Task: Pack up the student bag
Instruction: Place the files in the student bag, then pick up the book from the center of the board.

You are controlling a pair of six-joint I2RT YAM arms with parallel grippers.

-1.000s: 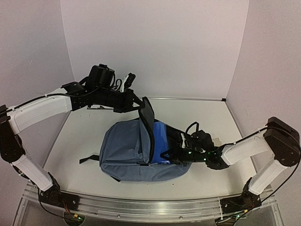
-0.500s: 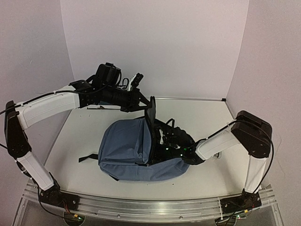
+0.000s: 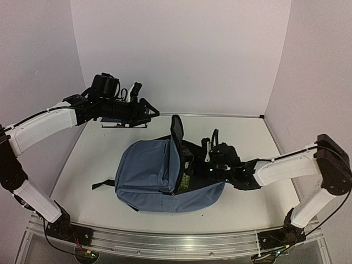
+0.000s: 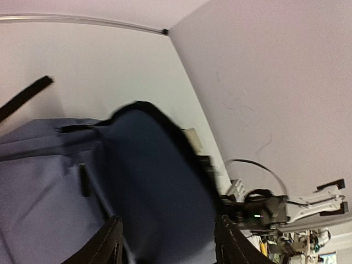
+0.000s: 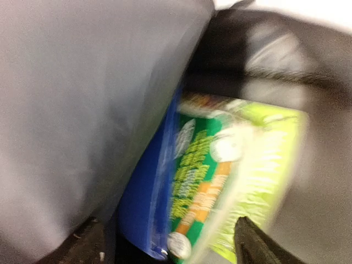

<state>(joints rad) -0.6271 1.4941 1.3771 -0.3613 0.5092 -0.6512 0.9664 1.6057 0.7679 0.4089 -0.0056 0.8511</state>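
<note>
The student bag [image 3: 146,176], a large slate-blue backpack, lies in the middle of the table with its flap [image 3: 176,131] standing up. My left gripper [image 3: 151,115] hangs open to the left of the flap, apart from it. In the left wrist view the dark flap [image 4: 159,176] shows beyond the open left gripper [image 4: 168,245]. My right gripper [image 3: 201,165] is open at the bag's mouth. Its wrist view shows a bright-blue book [image 5: 146,203] and a green-and-yellow book [image 5: 220,181] inside the bag, ahead of the open right gripper [image 5: 170,247].
A black strap [image 3: 104,185] trails from the bag's left side. A thin dark flat object [image 3: 124,125] lies at the back left under the left arm. Walls close the table on the left, back and right.
The left gripper let go of the flap and drew back to the left. The right gripper pushed the blue book into the bag, opened and pulled back a little to the right.
</note>
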